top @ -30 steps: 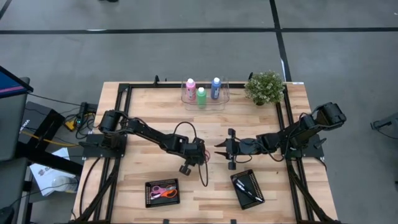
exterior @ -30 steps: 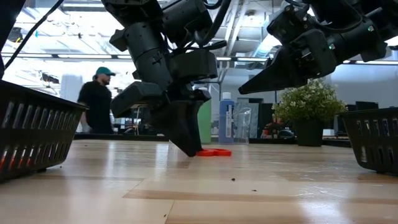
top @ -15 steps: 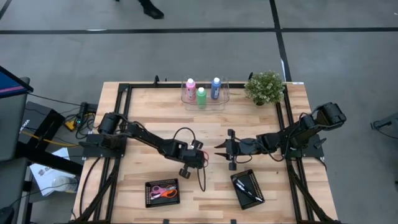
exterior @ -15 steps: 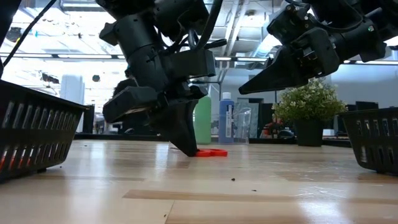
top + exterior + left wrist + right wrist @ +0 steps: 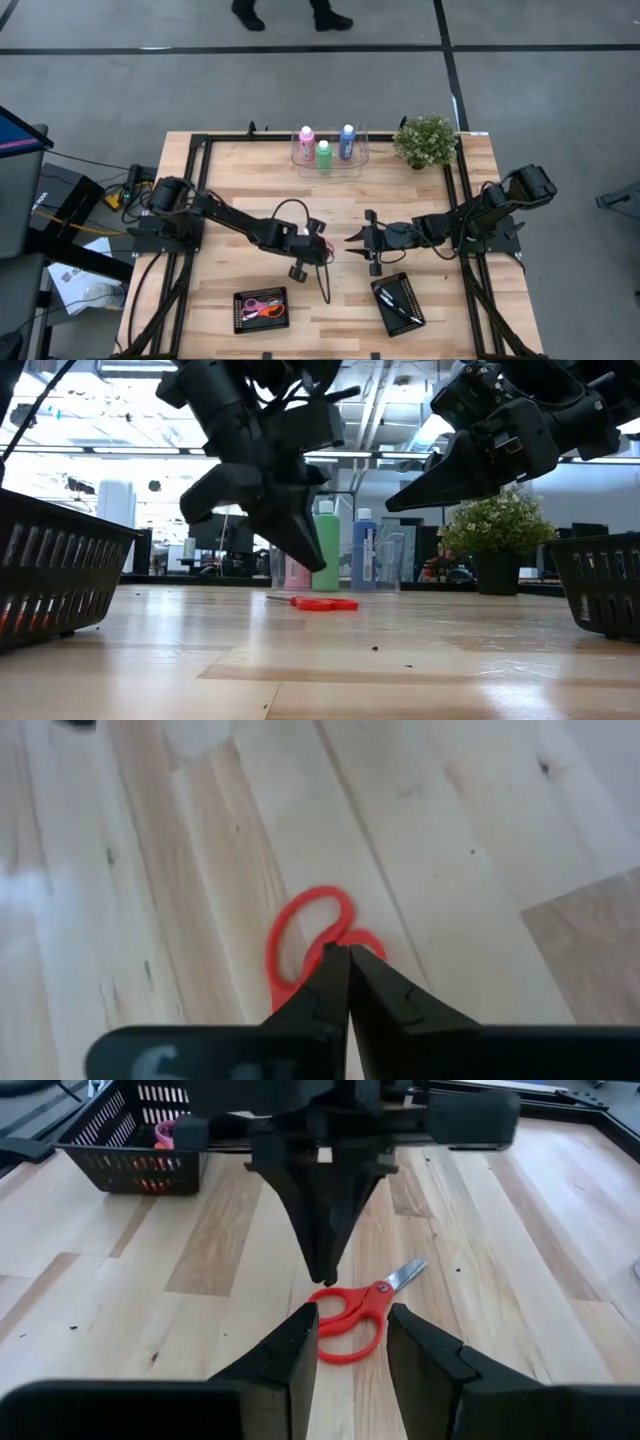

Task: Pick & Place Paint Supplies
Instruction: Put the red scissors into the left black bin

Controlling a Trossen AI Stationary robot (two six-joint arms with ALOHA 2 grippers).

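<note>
Left gripper (image 5: 347,955): jaws closed, empty, above red scissors (image 5: 362,1306) mid-tabletop (image 5: 400,195). Right gripper (image 5: 348,1330): jaws open, facing it.

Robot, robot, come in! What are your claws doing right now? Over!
Left claw shut, empty, above red scissors. Right claw open, facing it. Paint bottles untouched in clear tray. Nothing in the way.

You have pale, light-grained wood for the table (image 5: 250,190), and red scissors (image 5: 358,1311) lying on it. At the far edge stand the pink bottle (image 5: 307,140), green bottle (image 5: 324,154) and blue bottle (image 5: 347,141), all white-capped. Both near baskets (image 5: 261,311) are black mesh.
</note>
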